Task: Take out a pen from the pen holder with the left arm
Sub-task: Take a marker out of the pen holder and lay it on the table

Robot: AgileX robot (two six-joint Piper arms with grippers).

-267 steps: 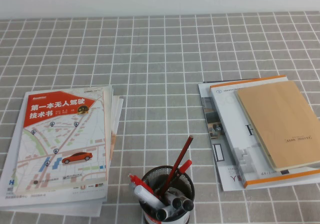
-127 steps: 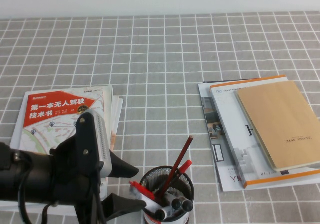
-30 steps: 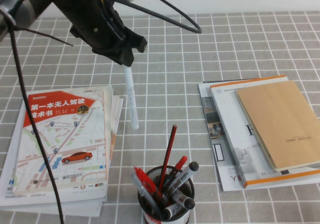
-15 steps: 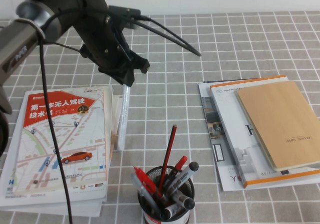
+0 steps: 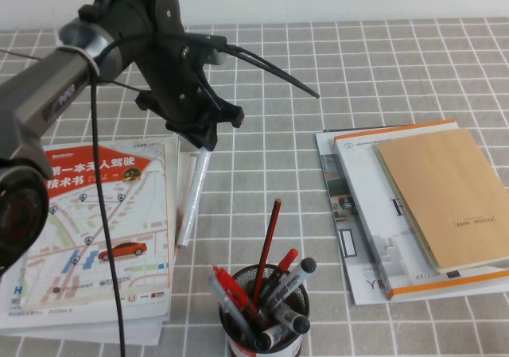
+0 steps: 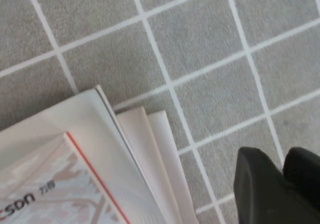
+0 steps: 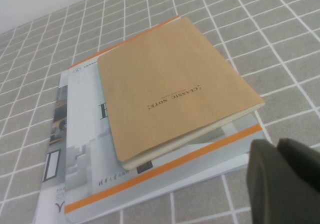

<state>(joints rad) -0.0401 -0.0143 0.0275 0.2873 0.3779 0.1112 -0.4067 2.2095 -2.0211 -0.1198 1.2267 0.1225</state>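
Observation:
My left gripper hangs over the table left of centre, shut on the top end of a white pen. The pen slants down toward the near side, and its lower tip lies by the right edge of the booklet stack. In the left wrist view the gripper shows two dark fingers close together; the pen is hidden there. The black mesh pen holder stands at the front centre with several markers and a red pencil in it. In the right wrist view my right gripper is shut and empty, near a corner of the books.
A red-covered map booklet on a stack of papers lies at the left. At the right is a tan notebook on top of orange-edged books. The left arm's cables arc over the table's middle.
The left arm has come down and toward the near side with the pen. The pen's lower end swung from pointing right to pointing left, beside the booklet stack.

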